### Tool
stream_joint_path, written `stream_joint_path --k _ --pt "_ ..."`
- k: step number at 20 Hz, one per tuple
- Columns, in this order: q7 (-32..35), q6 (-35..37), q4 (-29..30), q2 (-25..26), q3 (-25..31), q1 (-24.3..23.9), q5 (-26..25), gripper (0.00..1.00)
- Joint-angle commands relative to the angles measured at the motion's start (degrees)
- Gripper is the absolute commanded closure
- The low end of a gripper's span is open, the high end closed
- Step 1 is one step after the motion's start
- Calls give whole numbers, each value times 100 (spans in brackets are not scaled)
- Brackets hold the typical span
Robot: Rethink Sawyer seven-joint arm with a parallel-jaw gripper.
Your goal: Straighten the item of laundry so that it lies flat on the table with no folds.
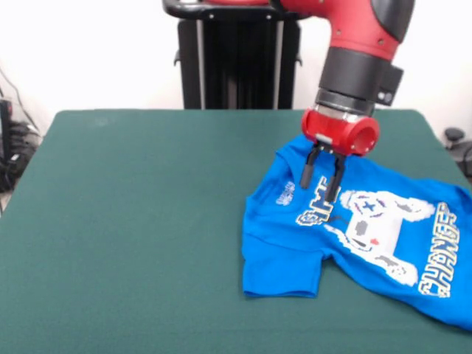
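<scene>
The item of laundry (369, 236) is a bright blue T-shirt with a white game-controller print and yellow-white lettering. It lies on the right side of the green table (133, 221), rumpled, with a sleeve folded at its near left corner and its right part running past the picture's edge. My gripper (318, 193) hangs from the red arm over the shirt's upper left part, near the collar. Its two black fingers (306, 175) point down fully open, the tips clearly above the cloth. Nothing shows between them.
The black pedestal (236, 59) stands behind the table's far edge. Cables and dark gear (15, 147) sit off the table's left side, and a dark object (453, 136) off its right.
</scene>
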Motion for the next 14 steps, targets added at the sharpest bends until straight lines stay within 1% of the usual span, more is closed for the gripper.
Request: stream_joint_path --k 1,5,11,14 --pt "1014 82 199 592 -28 83 351 0" --pt "1057 74 142 684 4 23 314 0" --pt "1071 140 105 937 404 -335 -66 0" --pt "1029 222 164 914 539 -460 -223 0"
